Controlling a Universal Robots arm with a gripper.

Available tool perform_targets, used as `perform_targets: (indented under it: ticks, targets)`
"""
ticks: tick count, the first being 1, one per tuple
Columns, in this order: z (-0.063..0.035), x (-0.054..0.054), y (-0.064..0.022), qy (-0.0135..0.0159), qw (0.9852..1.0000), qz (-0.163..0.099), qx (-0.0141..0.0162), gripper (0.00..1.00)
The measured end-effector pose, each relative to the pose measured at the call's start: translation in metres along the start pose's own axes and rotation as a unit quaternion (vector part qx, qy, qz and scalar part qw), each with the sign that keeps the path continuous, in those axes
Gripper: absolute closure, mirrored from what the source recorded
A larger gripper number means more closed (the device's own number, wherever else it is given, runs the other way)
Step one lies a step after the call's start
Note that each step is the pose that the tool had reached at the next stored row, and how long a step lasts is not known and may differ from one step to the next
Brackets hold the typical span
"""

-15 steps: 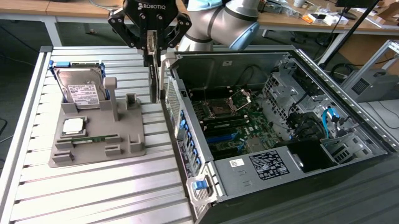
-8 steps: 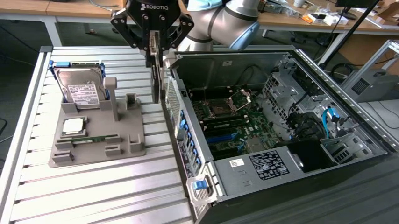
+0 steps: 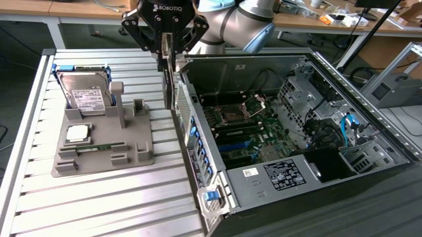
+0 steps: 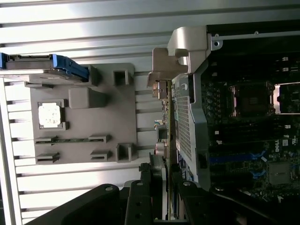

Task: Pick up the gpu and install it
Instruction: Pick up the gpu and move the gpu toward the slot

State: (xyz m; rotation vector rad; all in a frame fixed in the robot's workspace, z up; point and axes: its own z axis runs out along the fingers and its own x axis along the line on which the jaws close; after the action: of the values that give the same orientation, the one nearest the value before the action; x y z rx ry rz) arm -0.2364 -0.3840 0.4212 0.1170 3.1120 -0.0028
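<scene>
**Gpu gripped edge-on between narrowed fingers**

The gpu (image 3: 171, 81) is clamped at its upper edge by the gripper (image 3: 166, 52), with the fingers (image 3: 160, 45) set narrow on the thin board. The card hangs straight below them, just beside the rear wall of the computer case (image 3: 191, 116). It is judged light, stiff and fragile. It is best held by its bare board edges, never by its components.
</scene>
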Motion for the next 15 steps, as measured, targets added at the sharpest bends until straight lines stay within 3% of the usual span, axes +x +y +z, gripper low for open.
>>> perform_targets:
  ticks: [15]
  targets:
    - [0.0002, -0.0086, -0.0003, 0.0, 1.0, 0.0, 0.0001, 0.73]
